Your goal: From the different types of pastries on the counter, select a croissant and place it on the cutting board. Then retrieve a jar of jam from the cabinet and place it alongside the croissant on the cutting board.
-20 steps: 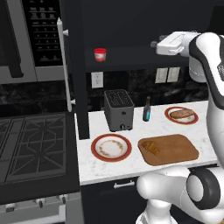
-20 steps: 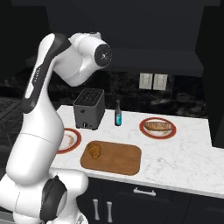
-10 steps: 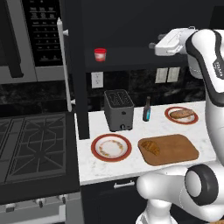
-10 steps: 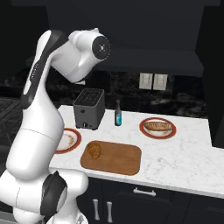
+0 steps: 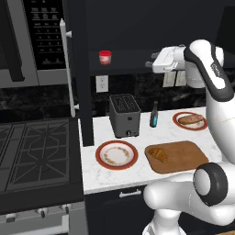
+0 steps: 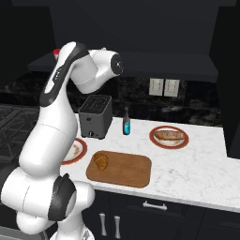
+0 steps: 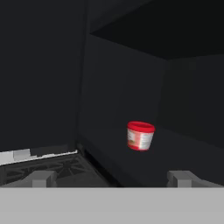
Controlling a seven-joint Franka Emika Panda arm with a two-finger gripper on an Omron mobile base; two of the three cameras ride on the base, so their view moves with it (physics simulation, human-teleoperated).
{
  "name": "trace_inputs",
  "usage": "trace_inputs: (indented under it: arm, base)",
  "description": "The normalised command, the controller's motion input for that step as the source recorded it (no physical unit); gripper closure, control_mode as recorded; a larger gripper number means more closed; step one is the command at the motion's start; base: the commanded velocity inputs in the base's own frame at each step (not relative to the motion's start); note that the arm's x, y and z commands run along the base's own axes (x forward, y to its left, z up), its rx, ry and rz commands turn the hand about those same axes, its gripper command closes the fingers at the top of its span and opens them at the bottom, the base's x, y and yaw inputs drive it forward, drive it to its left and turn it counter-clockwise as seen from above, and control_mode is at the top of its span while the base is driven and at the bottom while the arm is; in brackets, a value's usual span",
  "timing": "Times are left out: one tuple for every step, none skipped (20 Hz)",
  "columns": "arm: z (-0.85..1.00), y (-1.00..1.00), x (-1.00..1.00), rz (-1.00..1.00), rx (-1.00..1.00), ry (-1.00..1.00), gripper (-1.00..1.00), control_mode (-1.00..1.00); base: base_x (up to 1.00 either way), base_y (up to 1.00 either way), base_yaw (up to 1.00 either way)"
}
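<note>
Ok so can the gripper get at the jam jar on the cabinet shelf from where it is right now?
Probably yes. The gripper is open, raised to shelf height and pointed toward the jar of jam, which stands upright and alone on the cabinet shelf. Nothing sits between them, though there is a clear gap to cross.

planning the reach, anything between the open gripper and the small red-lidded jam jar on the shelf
Nothing: in the hand view, bare dark cabinet shelf lies between the gripper and the small red-lidded jam jar.
</note>
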Motion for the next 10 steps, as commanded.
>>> trace_inputs:
  arm:
    - [0.0,0.11,0.78,0.05,0.06,0.09,-1.0,-1.0]
    - [0.0,0.13,0.79,0.04,0.02,0.09,-1.0,-1.0]
    - [0.0,0.15,0.79,0.03,0.0,0.11,-1.0,-1.0]
    - [0.0,0.16,0.81,0.02,0.02,0.1,-1.0,-1.0]
    - [0.0,0.16,0.76,0.01,0.0,0.11,-1.0,-1.0]
    - [0.0,0.16,0.63,0.0,0.0,0.07,-1.0,-1.0]
    - [0.0,0.19,0.5,0.0,0.0,0.05,-1.0,-1.0]
    - [0.0,0.2,0.36,0.0,0.0,0.05,-1.0,-1.0]
    - [0.0,0.26,0.24,0.03,0.0,0.05,-1.0,-1.0]
    - [0.0,0.29,0.19,0.06,-0.03,0.05,-1.0,-1.0]
  base:
    - [0.0,0.0,0.0]
    - [0.0,0.0,0.0]
    - [0.0,0.0,0.0]
    - [0.0,0.0,0.0]
    - [0.0,0.0,0.0]
    - [0.0,0.0,0.0]
    - [0.0,0.0,0.0]
    - [0.0,0.0,0.0]
    - [0.0,0.0,0.0]
    - [0.0,0.0,0.0]
